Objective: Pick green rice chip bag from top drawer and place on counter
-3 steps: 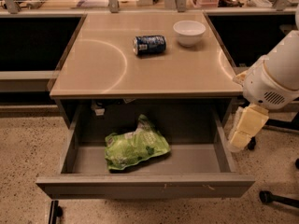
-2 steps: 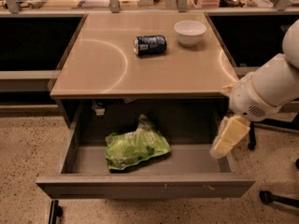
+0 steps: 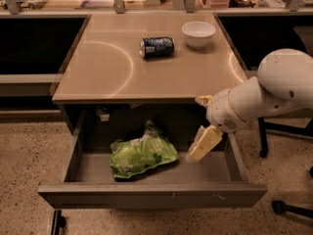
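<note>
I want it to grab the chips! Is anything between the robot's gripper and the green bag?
In the camera view, only bare floor of the top drawer lies between the gripper, at the drawer's right, and the green rice chip bag.

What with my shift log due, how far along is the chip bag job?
Done: the top drawer stands open, exposing the green rice chip bag lying on its floor. In hand: the gripper hangs over the drawer, right of the bag, apart from it. Left: grasp the bag, lift it out, set it on the counter, where a blue can and white bowl sit.
</note>
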`<state>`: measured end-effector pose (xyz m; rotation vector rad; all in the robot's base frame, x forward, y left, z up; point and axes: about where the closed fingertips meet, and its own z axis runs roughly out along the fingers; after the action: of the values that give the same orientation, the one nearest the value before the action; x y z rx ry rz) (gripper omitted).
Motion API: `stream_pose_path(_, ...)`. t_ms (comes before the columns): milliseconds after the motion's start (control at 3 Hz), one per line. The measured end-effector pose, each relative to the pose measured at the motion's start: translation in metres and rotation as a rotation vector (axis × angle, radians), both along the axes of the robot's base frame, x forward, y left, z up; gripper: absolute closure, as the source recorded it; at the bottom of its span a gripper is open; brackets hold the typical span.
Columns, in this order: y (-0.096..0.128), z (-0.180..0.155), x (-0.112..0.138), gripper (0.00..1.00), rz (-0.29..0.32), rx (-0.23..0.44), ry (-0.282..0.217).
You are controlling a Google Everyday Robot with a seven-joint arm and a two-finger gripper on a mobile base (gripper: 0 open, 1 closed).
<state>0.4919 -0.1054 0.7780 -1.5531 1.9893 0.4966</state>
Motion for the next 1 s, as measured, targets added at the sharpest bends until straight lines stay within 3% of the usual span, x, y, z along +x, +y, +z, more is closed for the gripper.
stream_pose_path(667, 0.001, -0.007, -0.001, 0.00, -0.017, 0.012, -0.007)
stream_pose_path(1000, 0.016, -0.040, 0.000, 0.00, -0.014, 0.047, 0.030)
